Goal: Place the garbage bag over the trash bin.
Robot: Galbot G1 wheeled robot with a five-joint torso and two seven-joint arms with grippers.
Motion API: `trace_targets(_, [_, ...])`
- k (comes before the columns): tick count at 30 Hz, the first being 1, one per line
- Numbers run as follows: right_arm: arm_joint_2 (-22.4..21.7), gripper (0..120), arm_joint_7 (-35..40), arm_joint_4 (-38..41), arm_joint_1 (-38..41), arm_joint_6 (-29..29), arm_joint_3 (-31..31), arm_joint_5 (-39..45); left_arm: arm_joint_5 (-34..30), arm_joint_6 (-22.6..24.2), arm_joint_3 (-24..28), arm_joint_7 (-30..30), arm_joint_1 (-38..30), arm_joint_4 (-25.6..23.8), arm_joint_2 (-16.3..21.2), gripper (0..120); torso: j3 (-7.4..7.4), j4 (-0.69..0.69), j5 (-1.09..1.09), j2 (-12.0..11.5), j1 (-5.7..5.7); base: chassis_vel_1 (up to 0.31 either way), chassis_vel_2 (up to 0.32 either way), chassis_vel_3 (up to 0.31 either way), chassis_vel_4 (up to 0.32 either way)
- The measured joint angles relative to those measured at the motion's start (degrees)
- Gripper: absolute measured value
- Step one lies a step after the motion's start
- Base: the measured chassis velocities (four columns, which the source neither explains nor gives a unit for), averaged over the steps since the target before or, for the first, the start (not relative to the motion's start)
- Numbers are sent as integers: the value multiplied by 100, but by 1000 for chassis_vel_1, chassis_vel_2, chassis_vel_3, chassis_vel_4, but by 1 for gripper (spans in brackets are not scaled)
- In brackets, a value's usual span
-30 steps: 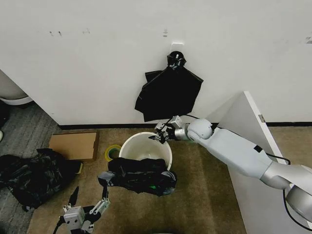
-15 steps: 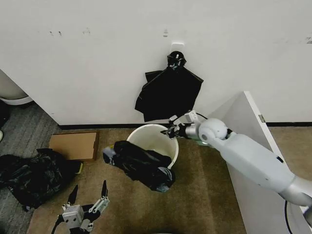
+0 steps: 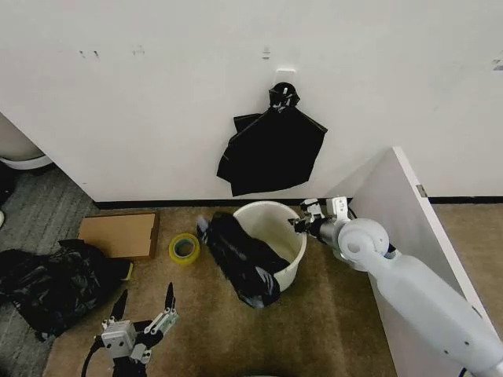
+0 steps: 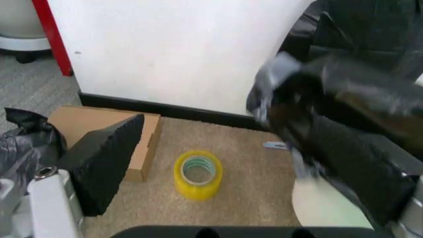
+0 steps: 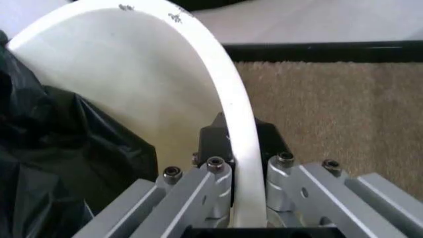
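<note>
The cream-white trash bin [image 3: 277, 229] stands tilted on the carpet near the wall. My right gripper [image 3: 303, 224] is shut on its right rim; in the right wrist view the rim [image 5: 228, 99] runs between the closed fingers of this gripper [image 5: 241, 201]. The glossy black garbage bag [image 3: 244, 263] hangs crumpled over the bin's left rim and down its front. It also shows in the wrist views as the bag [image 5: 53, 163] and the bag [image 4: 350, 124]. My left gripper [image 3: 144, 304] hovers open above rim height at the front left, apart from the bin.
A bunch of black bags [image 3: 271, 153] hangs from a wall hook above the bin. A yellow tape roll [image 3: 184, 247] and a flat cardboard box [image 3: 118, 234] lie left of it. A bulky black heap [image 3: 47, 287] is at far left. A white panel [image 3: 401, 212] stands at the right.
My right gripper has pulled the bin to the right and tipped it. The bag moved along with it, uncovering the tape roll. The left gripper has stayed in place.
</note>
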Motion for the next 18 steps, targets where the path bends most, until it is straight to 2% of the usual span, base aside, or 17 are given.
trace_targets(7, [361, 1, 590, 492, -874, 447, 483, -66, -16, 151, 9, -6, -113, -75, 26, 100, 0, -1, 2, 0, 0, 0, 0, 0, 0])
trace_targets(12, [588, 1, 577, 698, -1485, 796, 651, -473, -16, 180, 29, -10, -146, -83, 18, 100, 0, -2, 2, 0, 0, 0, 0, 0, 0])
trace_targets(18, [909, 1, 392, 772, -1852, 1260, 650, -959, -8, 180, 43, -8, -151, -73, 21, 100, 0, -1, 2, 0, 0, 0, 0, 0, 0])
